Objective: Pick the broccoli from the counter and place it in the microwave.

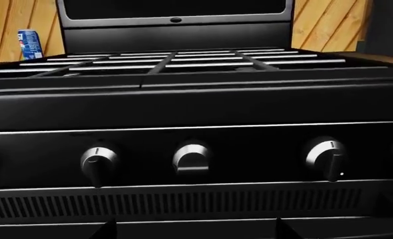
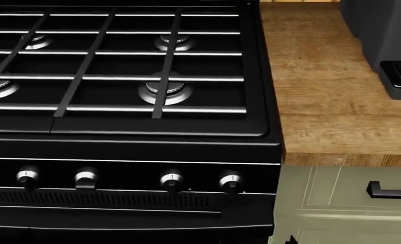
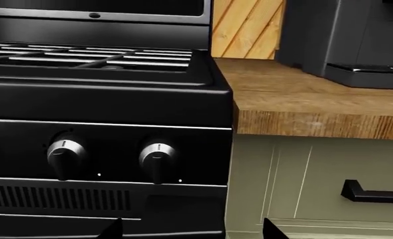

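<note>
The broccoli is not in view in any frame. The wood-grain counter lies to the right of the black gas stove; it also shows in the right wrist view. No microwave can be made out. My left gripper is open and empty, its two dark fingertips wide apart in front of the stove's knob panel. My right gripper is open and empty, low in front of the stove's right corner and the cabinet. Neither gripper shows clearly in the head view.
A dark appliance stands on the counter at the right, also in the right wrist view. A blue-and-white can stands left of the stove by the wood wall. Stove knobs and a drawer handle face me.
</note>
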